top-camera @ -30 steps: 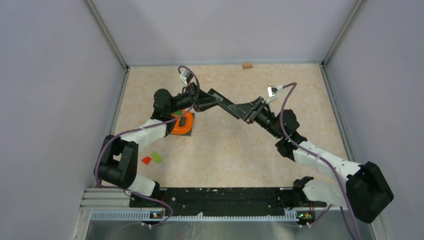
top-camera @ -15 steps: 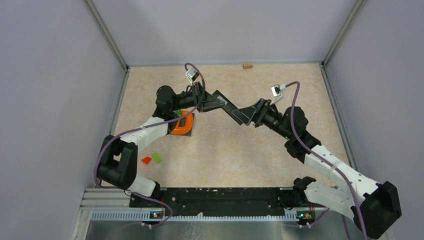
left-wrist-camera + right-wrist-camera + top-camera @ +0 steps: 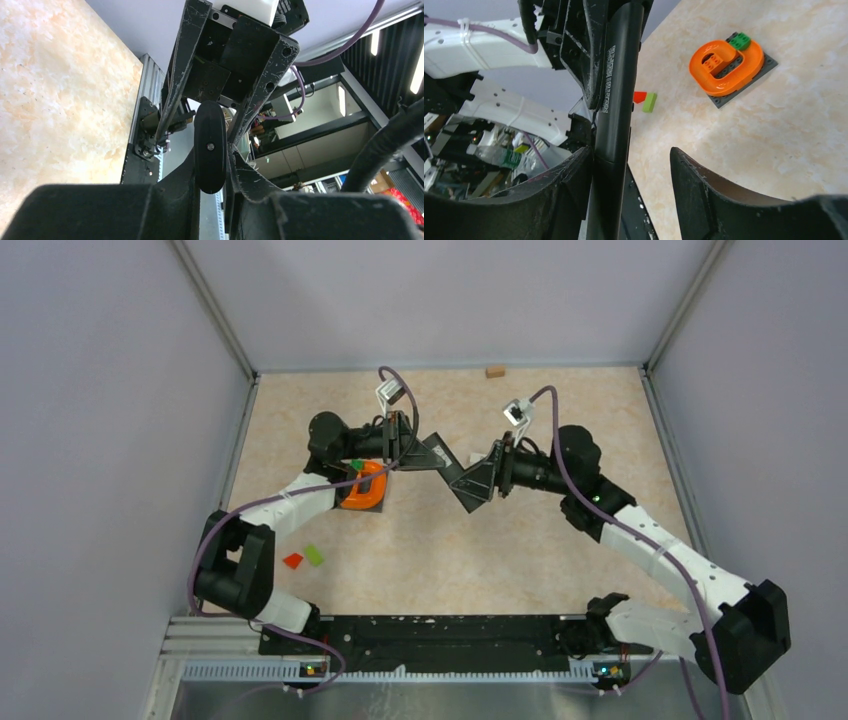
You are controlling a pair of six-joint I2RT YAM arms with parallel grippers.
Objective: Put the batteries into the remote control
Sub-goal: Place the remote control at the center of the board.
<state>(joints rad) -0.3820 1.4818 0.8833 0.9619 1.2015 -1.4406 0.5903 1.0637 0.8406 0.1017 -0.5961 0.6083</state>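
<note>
Right wrist view: the remote (image 3: 616, 75) is up in the air, lying along one finger of the right claw (image 3: 631, 162). That claw is spread, its other finger clear of the remote. Left wrist view: left claw (image 3: 212, 167) pinches the remote, seen end-on. No batteries visible anywhere. An orange ring (image 3: 724, 62) and loose red and green blocks (image 3: 646, 100) sit on the table (image 3: 784, 150) below.

Reads as a mid-air handover. Centre the remote between the right fingers and close squarely on its broad faces. Let the left go only once that grip is firm; a skewed pinch could twist it loose.
</note>
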